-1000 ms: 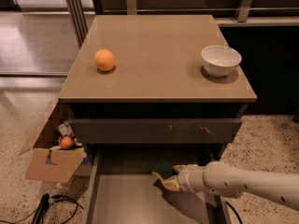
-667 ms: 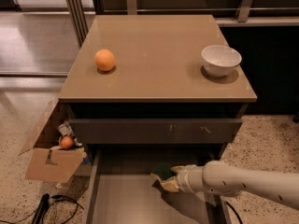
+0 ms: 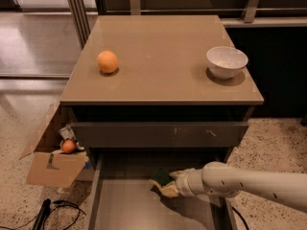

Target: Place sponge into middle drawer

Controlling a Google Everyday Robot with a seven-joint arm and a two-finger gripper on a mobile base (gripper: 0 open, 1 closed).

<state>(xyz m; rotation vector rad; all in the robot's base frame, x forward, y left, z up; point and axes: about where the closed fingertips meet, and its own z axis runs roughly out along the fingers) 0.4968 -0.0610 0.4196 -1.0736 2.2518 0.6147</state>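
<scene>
Green scouring face over a pale yellow, wavy-edged body: sponge (image 3: 161, 178) at lower centre of frame, pinched in gripper (image 3: 169, 188), which looks clamped shut on it. Both hanging just above the rear part of the open middle drawer (image 3: 124, 206), close under the upper drawer front (image 3: 158, 134). Apparently not touching the drawer bottom, judging by the shadow cast beneath.

Possible trouble from here:
- Light foam, so a drop from this height likely to bounce or land on edge, though probably inside the walls.
- Soft body squeezed between pads, so may cling on release and get dragged out on withdrawal.
- Little room overhead; a lift straight up liable to knock the front panel above.
- Arm (image 3: 249, 183) entering from lower right across the thin right wall; a sideways pull liable to catch it.

Textures elsewhere:
- Smooth, plain grey-brown drawer bottom.
- Cream tubular arm, rounded at the wrist.
- Satin tan cabinet top (image 3: 163, 37), with round orange fruit (image 3: 107, 61) at upper left and glossy white bowl (image 3: 227, 61) at upper right.
- Dark front panel with small pale scratches.
- Creased cardboard box (image 3: 53, 169) at lower left, black cables (image 3: 57, 210) below it.
</scene>
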